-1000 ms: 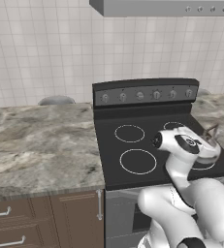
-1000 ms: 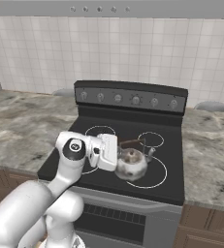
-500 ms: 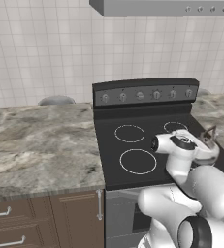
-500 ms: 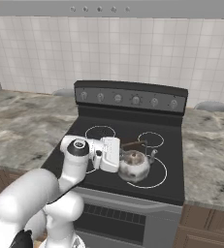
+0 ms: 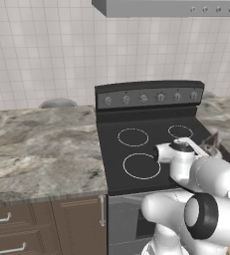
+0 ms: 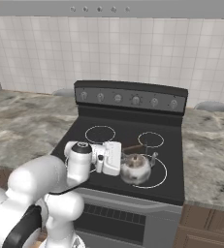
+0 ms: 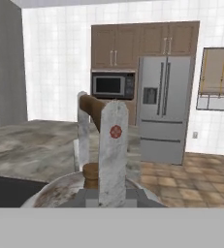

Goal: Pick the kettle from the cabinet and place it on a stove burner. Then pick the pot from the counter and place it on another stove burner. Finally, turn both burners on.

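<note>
- The kettle (image 6: 135, 167) sits low over the front right burner ring (image 6: 145, 170) of the stove (image 6: 128, 145) — whether its base already touches the glass, I cannot tell.
- The gripper (image 7: 98, 145) is clamped on the kettle's handle (image 7: 95, 106): in the hand view the two fingers (image 7: 113, 150) stand on either side of the handle's whitish upright side strap, with the lid knob (image 7: 90, 175) just behind.
- Handling, as a judgement: the kettle is small, rigid and shiny metal, so probably light but slick. The thin handle is the sensible hold, yet it lets the body swing, so the kettle should go down level and gently.
- The glass top is hard and smooth; a kettle released at a tilt could slide or rock off the ring.
- Around it: the rear right ring (image 6: 150, 139) and the rear left ring (image 6: 100, 133) lie bare, as does the front left ring (image 5: 142, 166) — room for the pot later.
- The knob row (image 6: 128, 99) on the raised back panel is well behind the kettle and unobstructed.
- The marble counter (image 5: 42, 144) flanks the stove on both sides; a grey rounded object (image 5: 58, 103) stands at its back edge, another (image 6: 214, 106) on the right.
- Nothing stands between kettle and burner; the arm's own wrist crowds the stove's front left.
</note>
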